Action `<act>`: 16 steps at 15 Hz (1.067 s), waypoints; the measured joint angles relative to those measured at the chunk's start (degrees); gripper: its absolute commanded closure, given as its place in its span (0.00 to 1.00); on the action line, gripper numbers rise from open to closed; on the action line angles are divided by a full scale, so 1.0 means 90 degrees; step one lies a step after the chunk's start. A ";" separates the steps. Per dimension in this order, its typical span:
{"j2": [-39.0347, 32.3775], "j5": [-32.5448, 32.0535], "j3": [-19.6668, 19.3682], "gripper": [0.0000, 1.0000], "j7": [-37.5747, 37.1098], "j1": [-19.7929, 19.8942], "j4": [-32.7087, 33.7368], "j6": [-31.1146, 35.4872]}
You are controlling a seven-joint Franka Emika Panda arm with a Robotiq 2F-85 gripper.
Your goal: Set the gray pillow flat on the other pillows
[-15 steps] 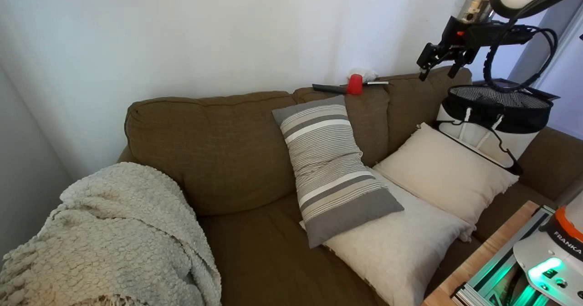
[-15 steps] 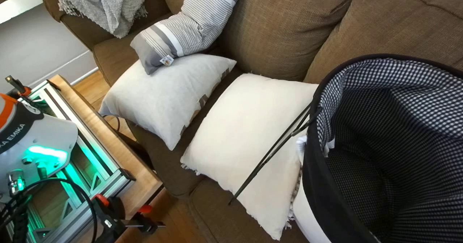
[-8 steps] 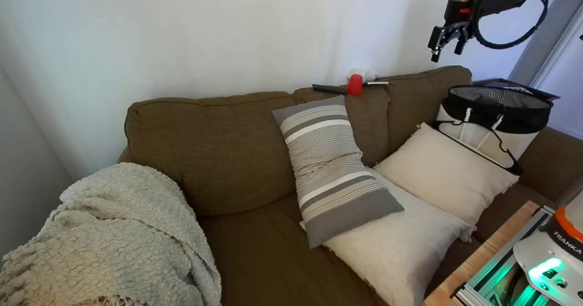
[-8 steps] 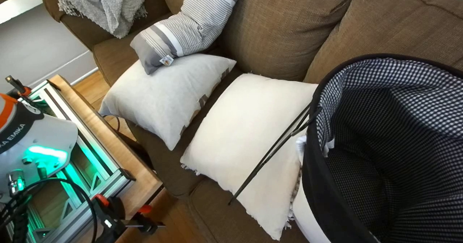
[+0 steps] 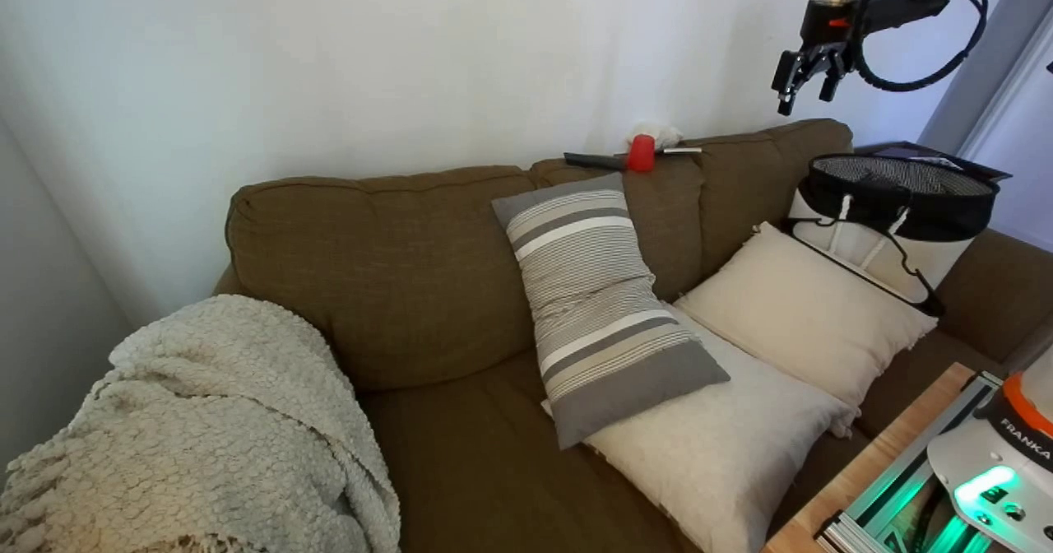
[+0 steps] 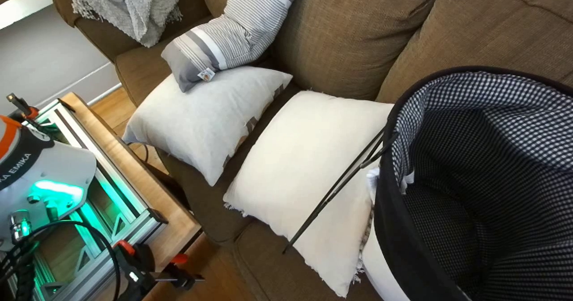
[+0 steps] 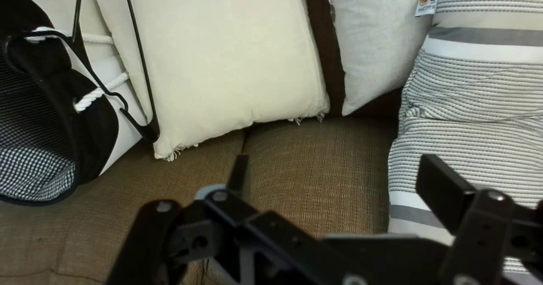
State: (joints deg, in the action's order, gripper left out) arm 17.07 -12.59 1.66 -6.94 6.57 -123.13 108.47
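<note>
The gray pillow [image 5: 588, 281] is striped and creased across its middle. It leans against the sofa back, its lower gray end on a cream pillow [image 5: 724, 438]. A second cream pillow [image 5: 810, 314] lies beside that one, towards the basket. The gray pillow [image 6: 244, 39] and both cream pillows [image 6: 201, 113] [image 6: 304, 162] also show in an exterior view. My gripper [image 5: 806, 102] is high above the sofa back, open and empty, apart from all pillows. In the wrist view my gripper [image 7: 335, 160] has its fingers wide apart, with the gray pillow [image 7: 475, 90] below at the right.
A white and black basket [image 5: 905, 199] stands beside the cream pillow, with a black hanger [image 5: 872, 269] against it. A red cup [image 5: 641, 153] and dark objects lie on the sofa back. A knitted blanket [image 5: 222, 421] covers the far armrest. My base stands on a wooden table [image 6: 134, 171].
My gripper has moved up and slightly to the right in an exterior view, mostly in the first half second, and has since almost stopped. The pillows have not moved.
</note>
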 measured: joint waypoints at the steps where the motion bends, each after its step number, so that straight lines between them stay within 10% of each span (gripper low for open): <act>1: 0.0000 0.0000 0.0000 0.00 0.0000 0.0000 0.0000 0.0000; 7: -0.0397 -0.0065 -0.0079 0.00 0.1084 -0.0138 0.0332 0.0688; 16: -0.3667 0.0189 0.0003 0.00 0.4049 -0.0444 0.3546 0.1596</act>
State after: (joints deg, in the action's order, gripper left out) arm -15.93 -10.89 1.68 29.50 2.57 -91.21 122.83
